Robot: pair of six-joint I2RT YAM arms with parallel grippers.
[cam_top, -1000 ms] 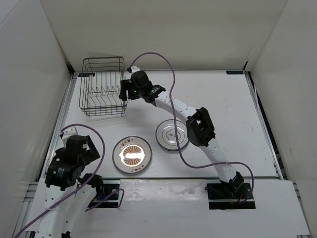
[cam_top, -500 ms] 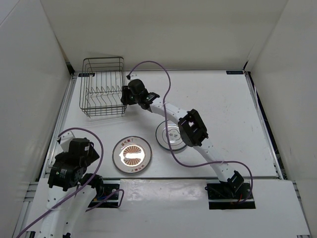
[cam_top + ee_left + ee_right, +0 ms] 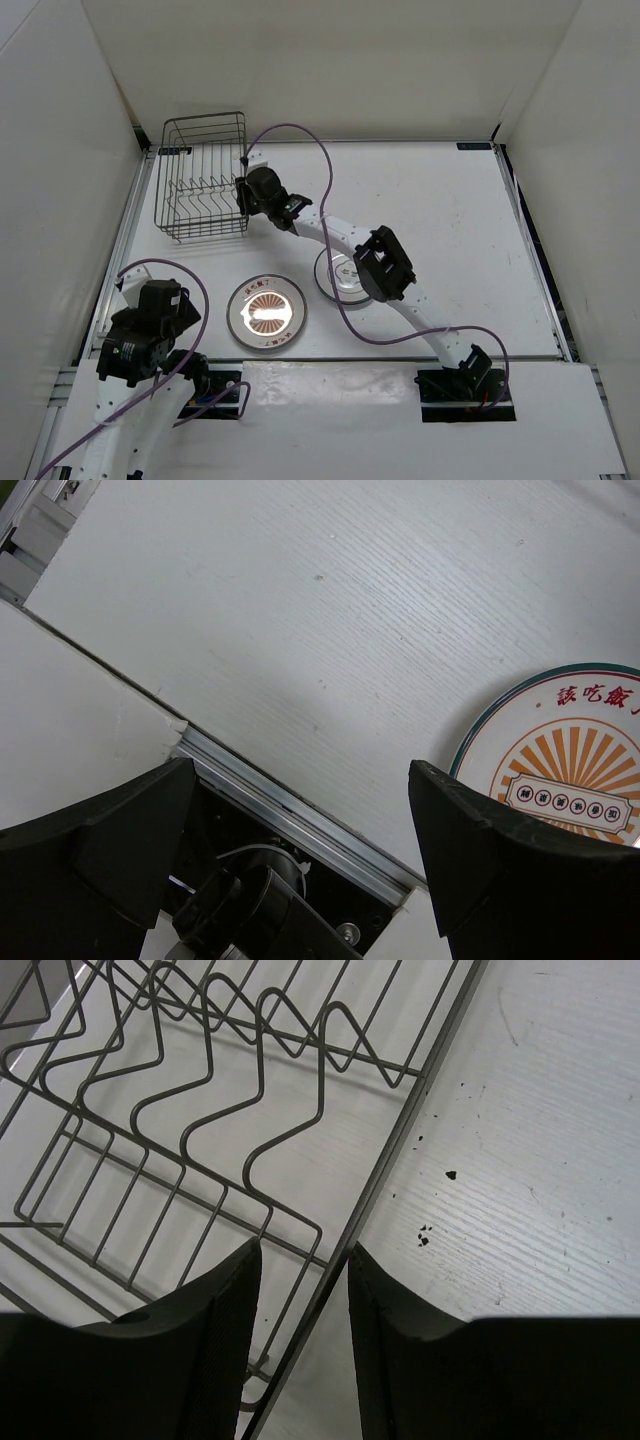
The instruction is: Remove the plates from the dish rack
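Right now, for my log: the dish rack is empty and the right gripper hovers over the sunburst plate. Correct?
No. The dish rack is empty, but the right gripper is at the rack's right wall, not over the sunburst plate; the top external view shows it.

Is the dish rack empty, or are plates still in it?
Empty: the dish rack shows only bare tines; the sunburst plate and a ringed plate lie on the table.
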